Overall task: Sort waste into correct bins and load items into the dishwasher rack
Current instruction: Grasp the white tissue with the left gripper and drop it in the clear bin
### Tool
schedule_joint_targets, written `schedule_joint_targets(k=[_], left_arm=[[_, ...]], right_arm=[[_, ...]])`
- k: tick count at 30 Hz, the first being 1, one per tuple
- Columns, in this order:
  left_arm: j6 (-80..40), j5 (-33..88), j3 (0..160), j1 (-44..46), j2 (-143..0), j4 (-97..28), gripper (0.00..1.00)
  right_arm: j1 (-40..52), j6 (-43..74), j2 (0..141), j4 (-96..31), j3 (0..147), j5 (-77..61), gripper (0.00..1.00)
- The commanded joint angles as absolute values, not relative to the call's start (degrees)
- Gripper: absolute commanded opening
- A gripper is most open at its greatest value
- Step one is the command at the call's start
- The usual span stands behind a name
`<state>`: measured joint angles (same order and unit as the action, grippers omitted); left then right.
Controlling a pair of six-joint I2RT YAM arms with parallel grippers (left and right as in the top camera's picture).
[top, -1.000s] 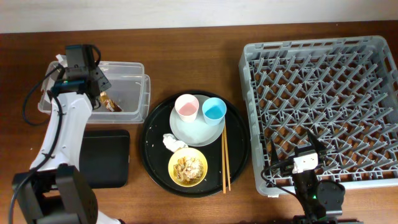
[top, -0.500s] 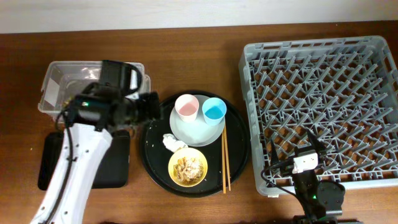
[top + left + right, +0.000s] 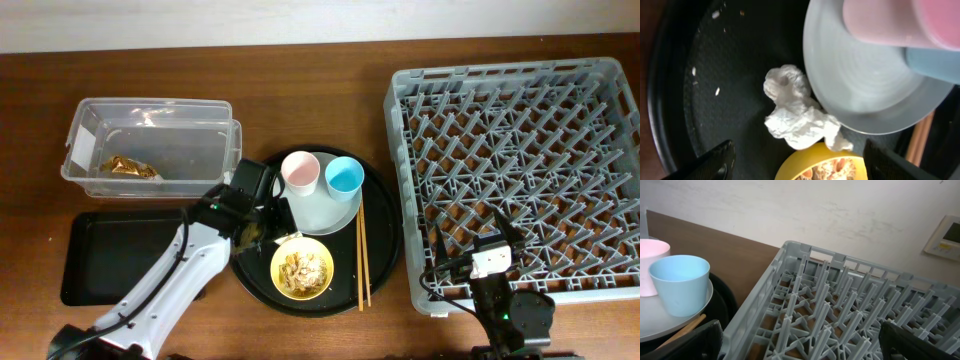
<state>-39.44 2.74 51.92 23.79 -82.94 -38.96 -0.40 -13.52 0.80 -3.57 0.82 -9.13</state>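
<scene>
My left gripper (image 3: 268,222) is open and empty, low over the crumpled white tissue (image 3: 800,112) on the round black tray (image 3: 245,265). In the left wrist view its fingers (image 3: 797,165) straddle the tissue and the rim of the yellow bowl (image 3: 302,268), which holds food scraps. The pink cup (image 3: 300,172) and blue cup (image 3: 344,178) stand on the pale plate (image 3: 318,208). The chopsticks (image 3: 362,258) lie to the right of it. The gold-brown wrapper (image 3: 130,167) lies in the clear box (image 3: 150,112). My right gripper (image 3: 478,243) is open and empty at the front left corner of the rack (image 3: 520,100).
The shallow black rectangular tray (image 3: 120,255) lies in front of the clear box, left of the round tray. The right wrist view shows the rack's lattice wall (image 3: 790,290) close below the fingers and the blue cup (image 3: 680,282) to the left.
My left arm swung from the clear box to the round tray and now hovers over the tissue. The wrapper stayed in the box. The right arm has not moved.
</scene>
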Motion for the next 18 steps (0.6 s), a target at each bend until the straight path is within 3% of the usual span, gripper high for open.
schedule_joint_targets(k=[1, 6, 9, 11, 18], left_arm=[[-40.97, 3.62, 48.21, 24.01, -83.24, -34.63, 0.81], [-40.97, 3.66, 46.11, 24.01, -88.49, -27.20, 0.79], [-40.97, 3.66, 46.11, 24.01, -91.02, -26.96, 0.67], [-40.93, 3.64, 46.11, 24.03, -91.29, -27.00, 0.54], [-40.91, 3.64, 46.11, 24.03, -92.79, -27.14, 0.54]], right_arm=[[-0.71, -13.08, 0.32, -3.57, 0.32, -9.26, 0.98], [-0.71, -13.08, 0.32, -3.57, 0.32, -9.26, 0.98], [-0.73, -13.08, 0.32, -3.57, 0.32, -9.26, 0.98], [-0.71, -13.08, 0.32, -3.57, 0.32, -9.28, 0.98], [-0.71, -13.08, 0.32, -3.57, 0.32, -9.28, 0.98]])
